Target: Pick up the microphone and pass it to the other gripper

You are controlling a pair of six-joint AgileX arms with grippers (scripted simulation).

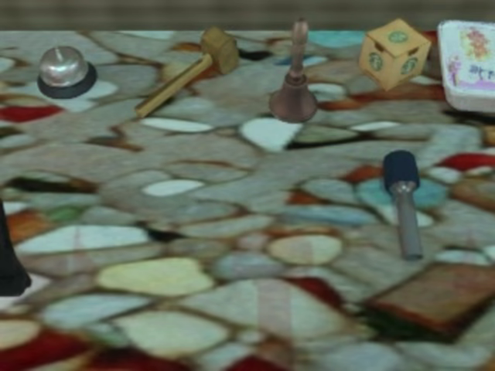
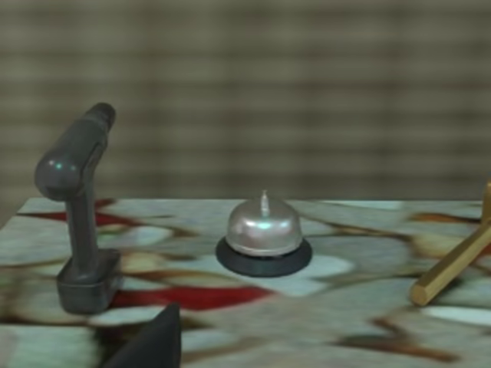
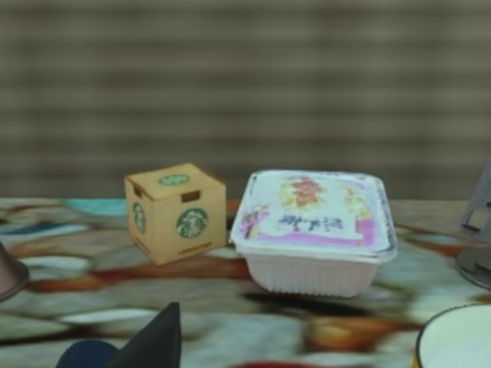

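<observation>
The microphone (image 1: 403,202) lies flat on the right half of the table, its navy head (image 1: 401,171) toward the back and its grey handle toward the front. The top of that navy head (image 3: 84,354) also peeks into the right wrist view, beside one black fingertip (image 3: 157,341), which is all that shows of my right gripper; it is open and holds nothing. My left gripper (image 1: 9,259) sits at the table's left edge, far from the microphone. Its one visible fingertip (image 2: 157,341) has bare table beside it, so it is open.
Along the back stand a silver call bell (image 1: 66,69), a wooden mallet (image 1: 189,66), a brown hand bell (image 1: 293,85), a cardboard cube (image 1: 394,52) and a white food box (image 1: 470,62). A dark handheld tool (image 2: 77,215) stands upright near the left edge.
</observation>
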